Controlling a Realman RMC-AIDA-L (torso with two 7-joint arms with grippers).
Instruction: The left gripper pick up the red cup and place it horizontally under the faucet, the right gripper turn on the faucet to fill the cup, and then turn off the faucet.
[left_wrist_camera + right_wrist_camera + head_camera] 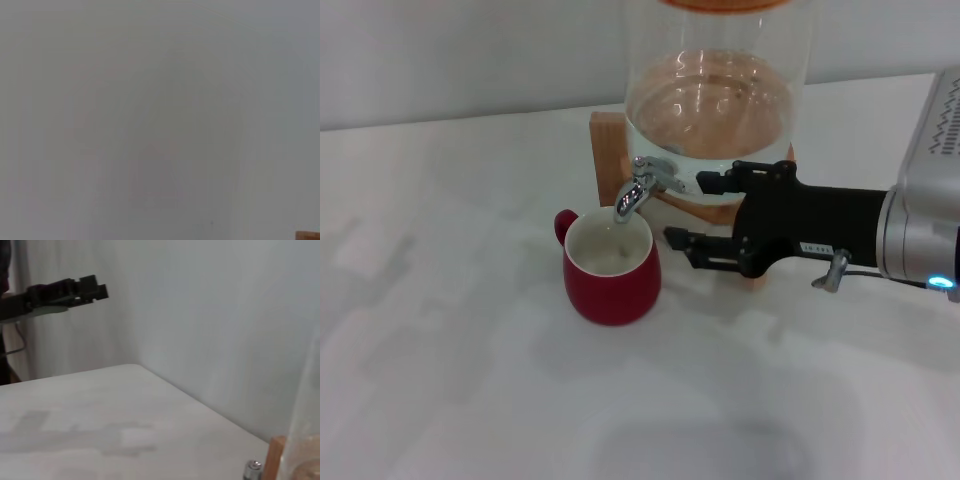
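Note:
The red cup stands upright on the white table, its white inside open right below the spout of the chrome faucet. Its handle points to the rear left. My right gripper is open, just to the right of the faucet and the cup, touching neither; one finger is level with the faucet's lever, the other lower, beside the cup's rim. The faucet's chrome top peeks into the right wrist view. My left gripper shows only there, far off and raised above the table's far side.
The glass dispenser holds water and sits on a wooden stand behind the cup. The white table spreads wide to the left and front. The left wrist view shows a plain pale surface and a wood corner.

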